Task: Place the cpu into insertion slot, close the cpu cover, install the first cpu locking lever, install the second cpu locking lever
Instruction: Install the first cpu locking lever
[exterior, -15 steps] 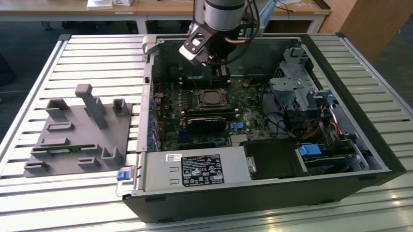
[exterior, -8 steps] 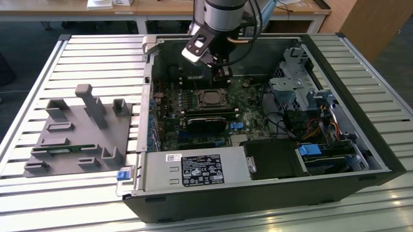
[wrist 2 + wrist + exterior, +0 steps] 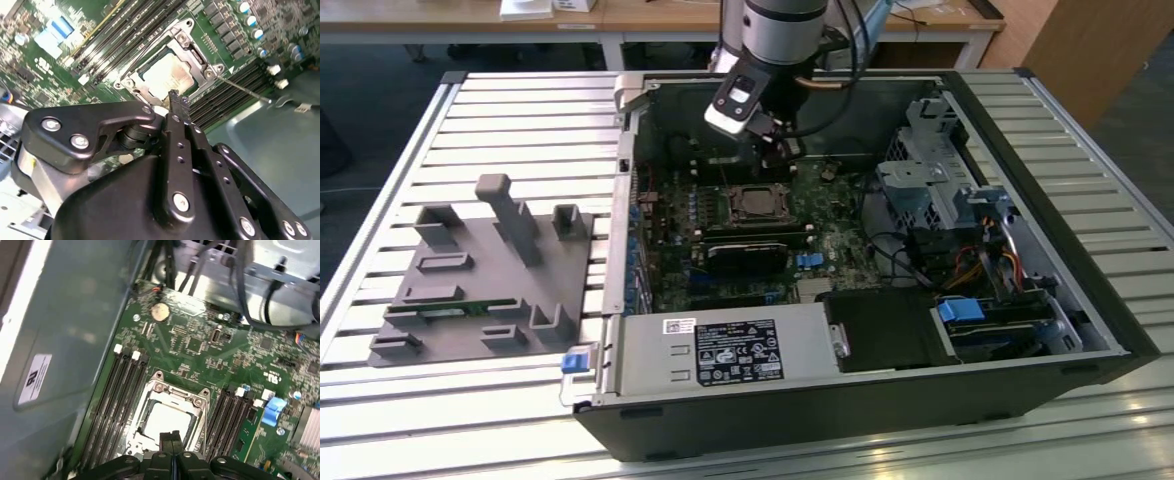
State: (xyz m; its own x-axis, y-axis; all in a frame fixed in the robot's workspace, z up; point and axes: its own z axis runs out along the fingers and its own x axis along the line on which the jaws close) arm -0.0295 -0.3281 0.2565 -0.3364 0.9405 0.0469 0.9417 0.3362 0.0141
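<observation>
I see claw (image 3: pixel 172 436) fingers pressed together just above the cpu (image 3: pixel 167 417), which is framed by the cpu cover (image 3: pixel 199 402). Lever (image 3: pixel 245 90) juts out beside the cpu.

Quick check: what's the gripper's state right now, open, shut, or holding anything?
Gripper: jaws shut together with nothing between them, tips near the cpu.
</observation>
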